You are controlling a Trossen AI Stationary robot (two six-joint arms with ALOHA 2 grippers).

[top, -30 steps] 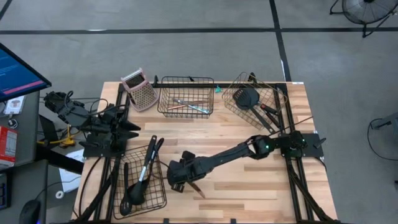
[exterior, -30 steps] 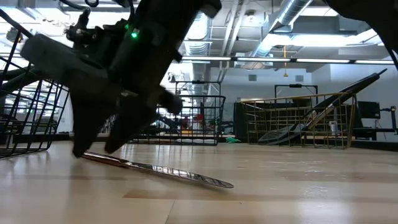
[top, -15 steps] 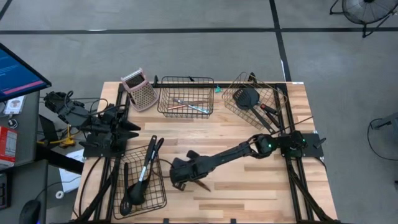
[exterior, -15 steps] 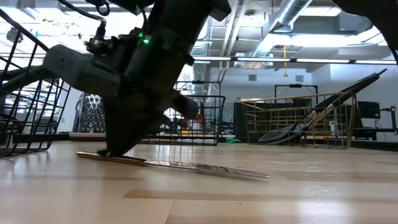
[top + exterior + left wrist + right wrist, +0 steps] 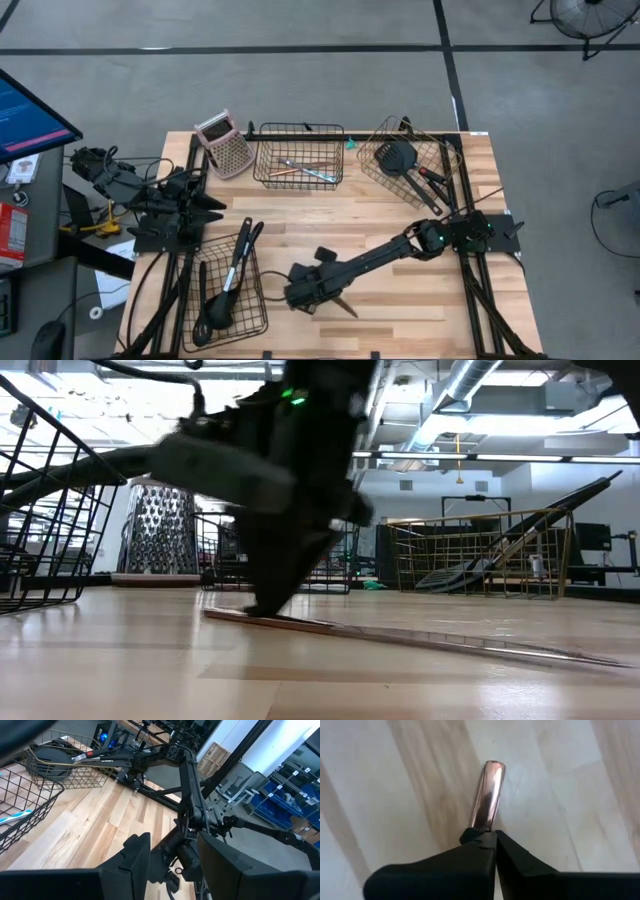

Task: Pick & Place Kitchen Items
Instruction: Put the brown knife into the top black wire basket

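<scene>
A slim, shiny copper-coloured utensil [image 5: 420,641] lies along the wooden table [image 5: 400,310] near its front middle. My right gripper [image 5: 303,297] is shut on one end of it, reaching in from the right side. In the right wrist view a short stretch of the handle [image 5: 489,790] sticks out past the shut fingers. My left gripper [image 5: 212,205] waits at the table's left edge, open, with nothing between its fingers [image 5: 135,857]. My right gripper pinches the copper utensil's handle near its end [image 5: 482,822] between its two fingers. The fingers [image 5: 265,595] slant down from above and from the right. The rest of the utensil trails low along the table toward the right, and its far end [image 5: 600,658] lies on the wood.
A wire basket [image 5: 225,290] with black utensils stands at the near left. Another basket [image 5: 298,155] with a few utensils is at the far middle, and a tilted one [image 5: 410,160] with a black spatula at the far right. A pink-topped grater [image 5: 225,145] stands at the far left.
My right gripper has shut on the copper utensil's handle and has gone toward the table's right and near edges. The utensil has slid along the table with it, staying low on the wood.
</scene>
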